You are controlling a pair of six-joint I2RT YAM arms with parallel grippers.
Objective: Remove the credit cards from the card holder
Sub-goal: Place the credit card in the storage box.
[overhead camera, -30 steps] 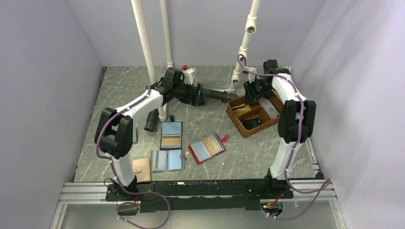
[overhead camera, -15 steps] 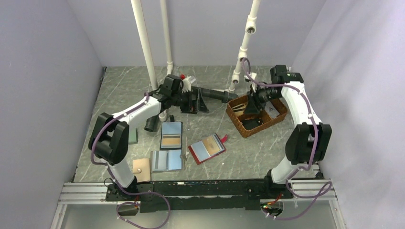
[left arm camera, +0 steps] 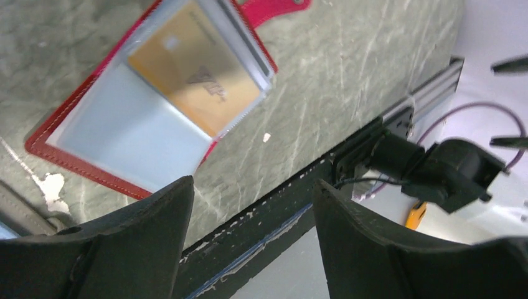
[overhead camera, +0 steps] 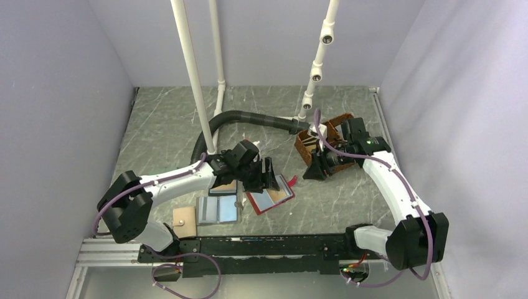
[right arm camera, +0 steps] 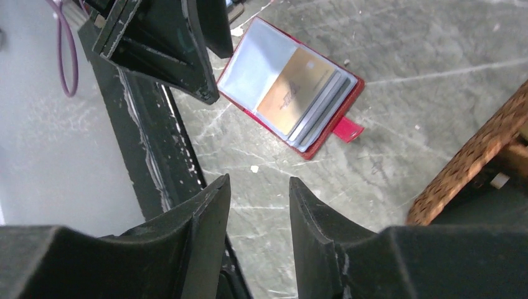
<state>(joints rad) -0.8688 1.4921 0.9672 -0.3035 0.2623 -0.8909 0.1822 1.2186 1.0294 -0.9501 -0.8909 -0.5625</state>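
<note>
The card holder (overhead camera: 273, 199) is a red bifold wallet lying open on the table, with a red tab (right arm camera: 347, 129). It also shows in the left wrist view (left arm camera: 118, 134) and the right wrist view (right arm camera: 249, 65). A tan-orange credit card (left arm camera: 193, 78) sits in its right-hand pocket over grey sleeves, and shows in the right wrist view (right arm camera: 296, 90) too. My left gripper (overhead camera: 269, 177) hovers open and empty just above the wallet's far edge. My right gripper (overhead camera: 310, 171) is open and empty, a little to the wallet's right, near the basket.
A wicker basket (overhead camera: 306, 149) stands behind my right gripper. A dark-framed blue wallet (overhead camera: 223, 187) lies partly under my left arm. A pale blue bifold (overhead camera: 218, 210) and a tan square (overhead camera: 184, 219) lie near the front. A black hose (overhead camera: 243, 117) curves past white pipes (overhead camera: 193, 75).
My left arm swung from the back of the table forward to just over the red wallet. My right gripper left the basket and came up and left toward the wallet.
</note>
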